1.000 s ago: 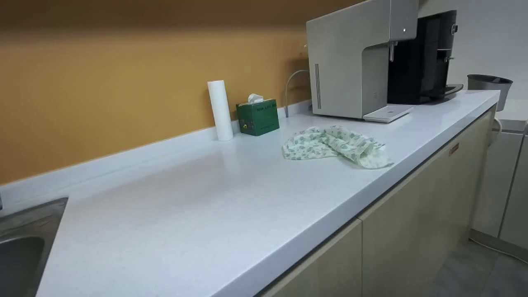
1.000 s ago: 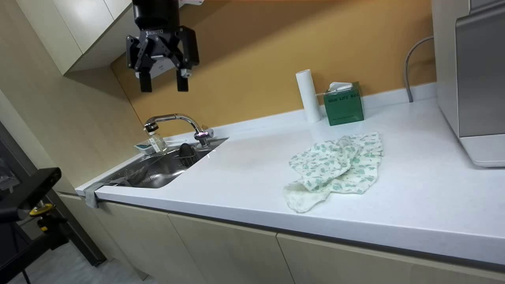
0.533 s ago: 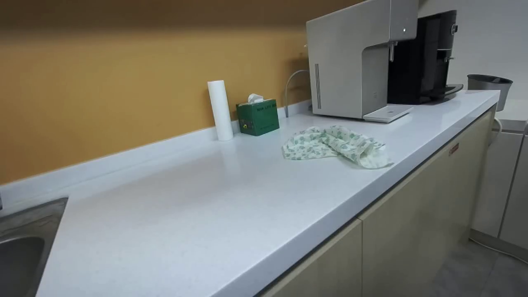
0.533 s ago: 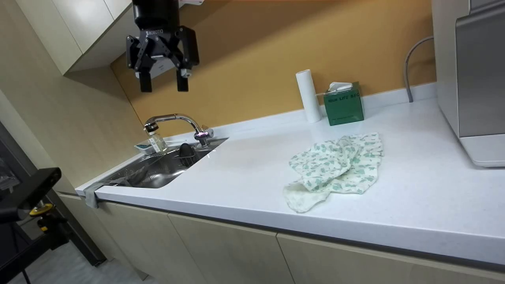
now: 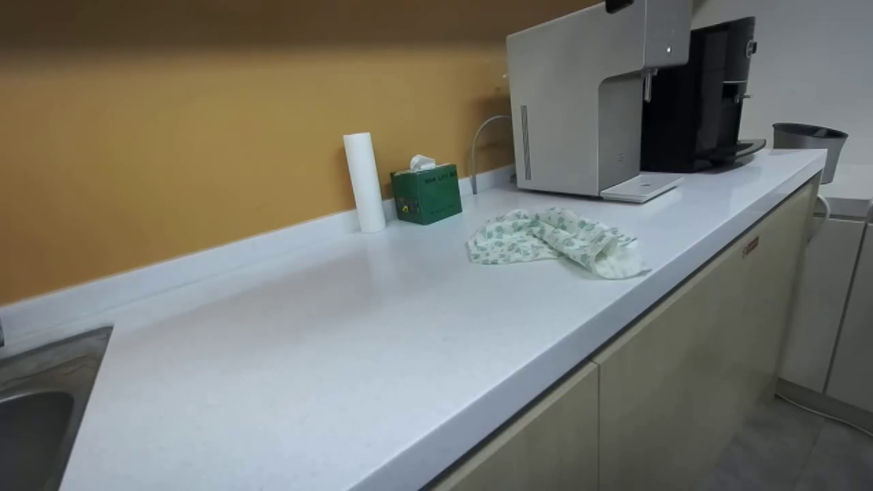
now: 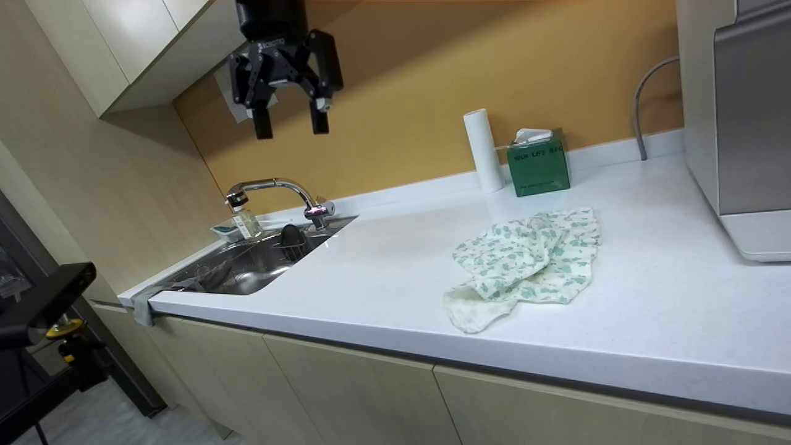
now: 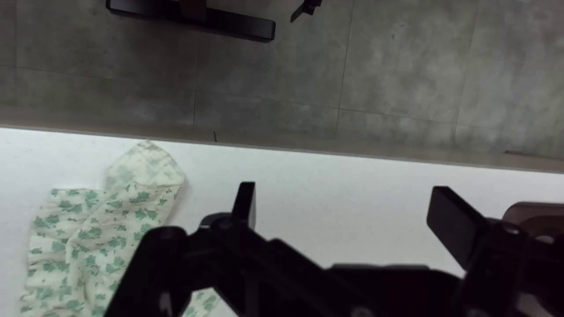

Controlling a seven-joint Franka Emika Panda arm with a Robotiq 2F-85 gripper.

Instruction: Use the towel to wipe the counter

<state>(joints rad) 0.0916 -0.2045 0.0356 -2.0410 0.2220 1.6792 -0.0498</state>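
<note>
Nearest me run the pale cabinet doors [image 6: 346, 383], with the white surface [image 6: 383, 259] on top of them. Near its front edge lies the towel [image 6: 519, 259], crumpled, white with a green leaf print, one corner pointing toward that edge. About level with it stands a big grey machine [image 6: 751, 130]. A little deeper in, the gripper [image 6: 291, 130] hangs high over the surface, well apart from the towel; its jaws are spread wide, white showing between them in the wrist view. Behind that, a green tissue box [image 6: 537, 170] sits just beside an upright white roll [image 6: 483, 151], both close to the mustard-coloured wall [image 6: 395, 123]. Farthest off is the steel sink [image 6: 253, 281] with its chrome faucet [image 6: 275, 183].
</note>
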